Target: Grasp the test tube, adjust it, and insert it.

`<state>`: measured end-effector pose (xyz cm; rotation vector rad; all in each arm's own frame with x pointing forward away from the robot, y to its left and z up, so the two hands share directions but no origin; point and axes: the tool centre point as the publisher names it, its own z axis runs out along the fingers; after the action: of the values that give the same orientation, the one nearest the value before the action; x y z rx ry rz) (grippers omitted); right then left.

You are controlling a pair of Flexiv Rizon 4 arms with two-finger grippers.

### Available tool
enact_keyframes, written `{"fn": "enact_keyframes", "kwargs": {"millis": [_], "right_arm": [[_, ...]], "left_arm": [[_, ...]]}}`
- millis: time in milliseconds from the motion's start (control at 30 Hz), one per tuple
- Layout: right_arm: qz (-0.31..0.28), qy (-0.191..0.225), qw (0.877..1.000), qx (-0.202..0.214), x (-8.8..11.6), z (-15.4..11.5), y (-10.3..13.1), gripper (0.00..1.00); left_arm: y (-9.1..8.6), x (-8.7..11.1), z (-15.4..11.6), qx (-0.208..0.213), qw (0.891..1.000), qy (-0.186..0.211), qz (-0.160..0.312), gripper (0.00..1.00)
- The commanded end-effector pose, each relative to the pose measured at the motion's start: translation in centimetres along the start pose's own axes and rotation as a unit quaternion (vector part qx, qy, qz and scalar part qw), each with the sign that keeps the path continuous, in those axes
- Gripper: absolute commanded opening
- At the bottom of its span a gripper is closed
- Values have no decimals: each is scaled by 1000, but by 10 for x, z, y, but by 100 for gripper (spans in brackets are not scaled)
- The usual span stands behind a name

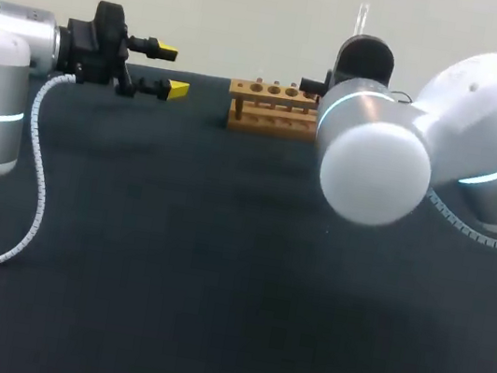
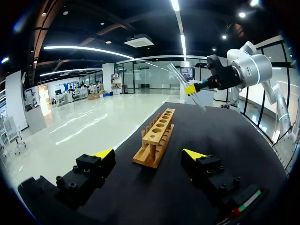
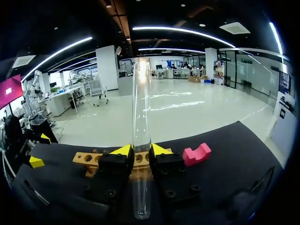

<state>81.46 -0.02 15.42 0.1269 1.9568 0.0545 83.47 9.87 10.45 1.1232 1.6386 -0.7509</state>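
A matte black worktop with a cloth-like covering fills most of the head view. Its far edge runs as a straight line across the picture, and a few tiny pale specks dot its surface. Besides a wooden test tube rack, the only loose thing on it is a small bright pink block of solid, plastic-looking material, seen in the right wrist view alone. The pink block lies directly on the worktop, close to the worktop's far edge and well in from its side edge. A notch cut into its upper side leaves two raised ends. How it is shaped underneath cannot be told.
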Motion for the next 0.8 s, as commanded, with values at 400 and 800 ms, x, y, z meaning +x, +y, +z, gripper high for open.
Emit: {"fn": "enact_keyframes", "kwargs": {"millis": [400,800], "right_arm": [[4,-48,999,-3,-4,1,-2,0],[10,-13,1000,-25,-1,1,0,0]], "left_arm": [[2,0,1,2,1000,1,0,100],[2,0,1,2,1000,1,0,100]]}}
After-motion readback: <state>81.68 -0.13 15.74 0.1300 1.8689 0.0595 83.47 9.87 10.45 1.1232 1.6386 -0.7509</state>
